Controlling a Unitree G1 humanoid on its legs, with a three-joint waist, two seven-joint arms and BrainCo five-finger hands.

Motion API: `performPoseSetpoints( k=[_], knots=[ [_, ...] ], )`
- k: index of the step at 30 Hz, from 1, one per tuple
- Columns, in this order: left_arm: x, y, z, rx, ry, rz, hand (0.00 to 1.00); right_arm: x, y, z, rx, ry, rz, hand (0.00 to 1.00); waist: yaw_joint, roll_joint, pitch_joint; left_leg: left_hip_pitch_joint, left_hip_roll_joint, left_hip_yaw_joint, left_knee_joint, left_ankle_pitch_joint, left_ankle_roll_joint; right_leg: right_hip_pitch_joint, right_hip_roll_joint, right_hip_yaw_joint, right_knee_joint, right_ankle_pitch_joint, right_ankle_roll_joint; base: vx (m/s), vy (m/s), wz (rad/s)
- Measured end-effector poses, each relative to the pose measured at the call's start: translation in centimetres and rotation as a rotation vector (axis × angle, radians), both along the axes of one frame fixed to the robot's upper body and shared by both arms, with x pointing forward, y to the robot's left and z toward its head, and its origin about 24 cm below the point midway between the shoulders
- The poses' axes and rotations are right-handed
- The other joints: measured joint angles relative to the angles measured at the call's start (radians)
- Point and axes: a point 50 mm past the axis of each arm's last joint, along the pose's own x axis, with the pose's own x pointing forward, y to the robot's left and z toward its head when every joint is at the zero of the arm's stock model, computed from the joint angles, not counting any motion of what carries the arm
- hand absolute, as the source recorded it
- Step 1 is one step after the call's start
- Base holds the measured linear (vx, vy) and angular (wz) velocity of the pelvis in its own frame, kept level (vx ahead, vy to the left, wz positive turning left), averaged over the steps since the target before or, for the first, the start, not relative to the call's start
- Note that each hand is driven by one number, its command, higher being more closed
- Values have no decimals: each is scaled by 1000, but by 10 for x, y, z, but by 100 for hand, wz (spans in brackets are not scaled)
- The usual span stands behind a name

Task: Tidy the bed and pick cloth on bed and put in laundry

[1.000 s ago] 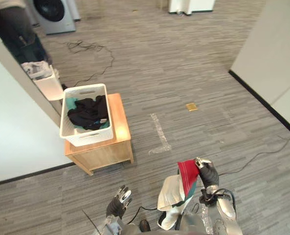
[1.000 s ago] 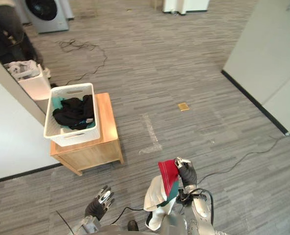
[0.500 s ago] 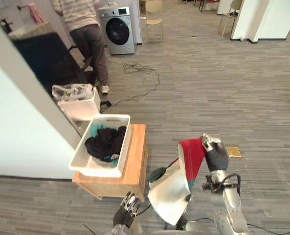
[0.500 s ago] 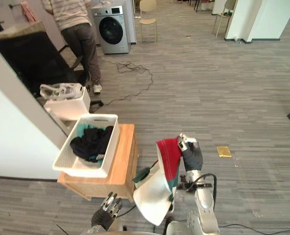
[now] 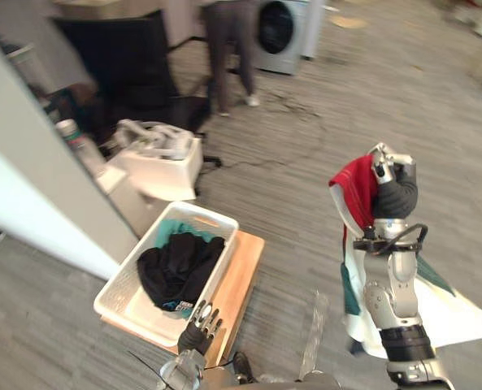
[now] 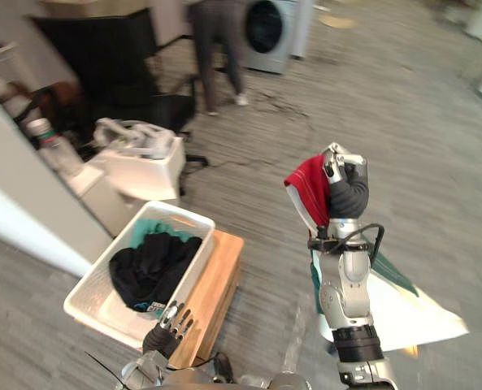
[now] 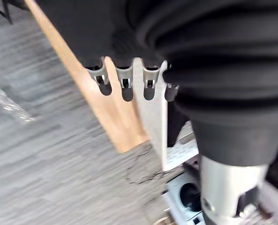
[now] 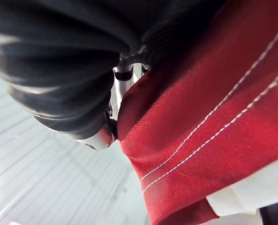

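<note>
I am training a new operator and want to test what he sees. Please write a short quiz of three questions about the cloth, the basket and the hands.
1. True or false: the right hand grips the cloth and holds it up in the air.
2. What lies in the basket? A) dark clothes B) shoes C) nothing
3. Fill in: the left hand, low near the wooden stand, has its fingers ____ (open or curled).
Key: 1 true; 2 A; 3 open.
</note>
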Motion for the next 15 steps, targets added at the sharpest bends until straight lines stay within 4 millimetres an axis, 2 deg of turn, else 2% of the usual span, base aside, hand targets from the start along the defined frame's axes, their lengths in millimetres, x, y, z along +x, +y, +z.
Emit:
performPoseSetpoints(
  k=[1,2,3,4,5,6,7,8,9,10,12,13,14,15],
  knots=[
    [-10,6,-6,5,34,-3,0,-5,-1,10,-19,-44,-14,100,-22,-8,-5,-20,-1,-100,25,-17,-28,8,28,155,-121,45,34,153,-339,189],
    [-15,10,-9,10,48,1,0,-5,-1,14,-28,-61,-25,100,-24,-17,-3,-20,-3,-136,34,-23,-43,16,33,209,-166,63,58,199,-467,202],
    [-29,21,-11,18,66,6,0,-1,2,25,-46,-84,-43,100,-17,-51,-9,-15,-13,-186,45,-34,-77,22,31,267,-211,116,80,183,-540,149],
    [-44,35,-10,38,76,23,0,2,7,38,-54,-115,-46,100,4,-104,-18,-3,-37,-216,55,-48,-112,26,12,279,-216,145,60,186,-590,127],
    [-50,42,-10,50,86,34,0,3,9,45,-60,-135,-44,100,14,-131,-23,3,-47,-224,59,-56,-133,25,-3,277,-205,195,87,185,-588,133],
    [-60,41,-13,35,109,81,0,4,9,54,-90,-160,-50,100,24,-113,-37,-4,6,-187,83,-64,-151,41,14,196,-197,174,73,204,-557,142],
    [-59,33,-13,1,90,113,0,1,6,69,-130,-214,-68,100,30,-68,-56,-34,78,-82,129,-64,-165,77,35,103,-246,186,54,160,-418,157],
    [-57,29,-13,-11,83,119,0,-1,4,77,-147,-241,-81,100,25,-53,-63,-51,107,-30,145,-67,-170,101,41,61,-275,193,47,126,-345,177],
    [-51,25,-13,-38,56,118,0,-6,-1,92,-176,-291,-122,100,12,-35,-72,-69,151,89,163,-67,-169,144,47,-34,-321,209,37,83,-282,183],
    [-44,21,-12,-49,33,94,0,-9,-6,104,-198,-323,-167,100,5,-33,-76,-64,174,197,174,-67,-169,171,46,-93,-342,214,23,95,-312,170],
    [-38,17,-12,-52,31,33,0,-12,-12,116,-209,-357,-214,100,-1,-37,-78,-40,171,283,137,-63,-165,191,38,-158,-357,210,16,88,-146,117],
    [-31,14,-14,-51,35,-19,0,-14,-20,122,-202,-361,-263,100,-4,-49,-80,-16,171,351,39,-6,-182,196,21,-200,-355,212,16,113,-59,110],
    [-30,12,-15,-49,43,-51,0,-14,-24,125,-203,-359,-285,100,-7,-44,-83,-5,160,355,-16,43,-187,200,12,-221,-354,212,16,110,-28,82],
    [-30,11,-16,-46,56,-71,0,-13,-25,126,-201,-355,-291,100,-9,-44,-83,5,148,346,-50,62,-185,203,8,-226,-354,213,18,57,67,57]
  ],
)
